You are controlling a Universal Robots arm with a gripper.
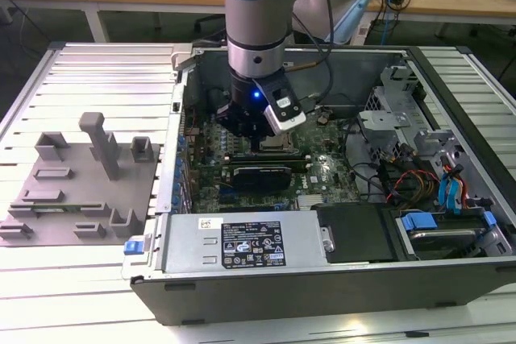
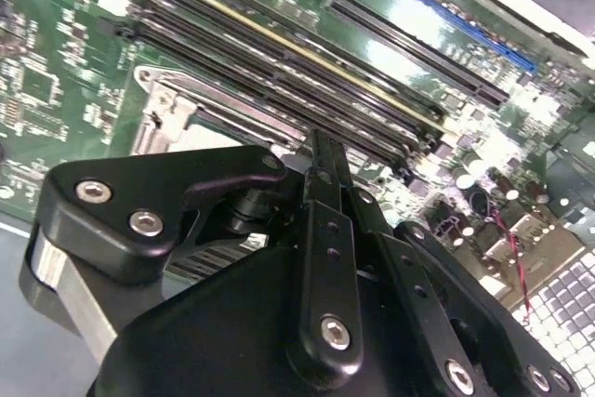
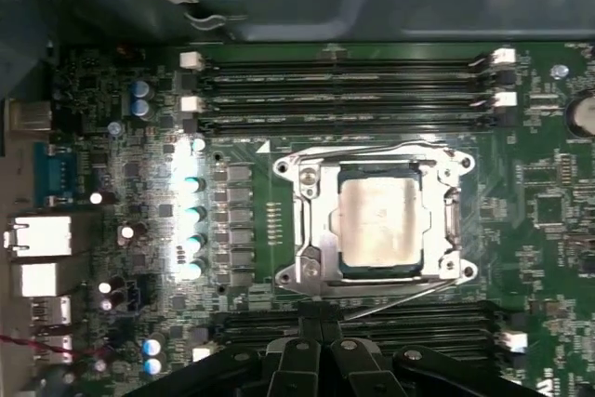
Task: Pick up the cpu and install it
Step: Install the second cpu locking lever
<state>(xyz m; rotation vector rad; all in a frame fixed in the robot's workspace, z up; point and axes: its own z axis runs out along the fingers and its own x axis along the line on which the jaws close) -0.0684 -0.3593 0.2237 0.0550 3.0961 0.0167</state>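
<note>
Hovering low inside an open grey desktop computer case (image 1: 451,279), just above the green motherboard (image 1: 322,171): black robot gripper (image 1: 256,144) on a silver and pale-blue arm (image 1: 256,14). Seated flat in the silver metal socket frame (image 3: 311,258) in the first wrist view: small square cpu with a silvery-white top and thin dark rim (image 3: 379,225), between rows of long black memory slots (image 3: 344,90). Pressed together at the fingertips in the first wrist view, holding nothing, close to the socket's edge but not touching the chip. Lying outside the case on a slatted metal table (image 1: 97,70), toward the exterior view's left: grey moulded parts tray (image 1: 81,191).
</note>
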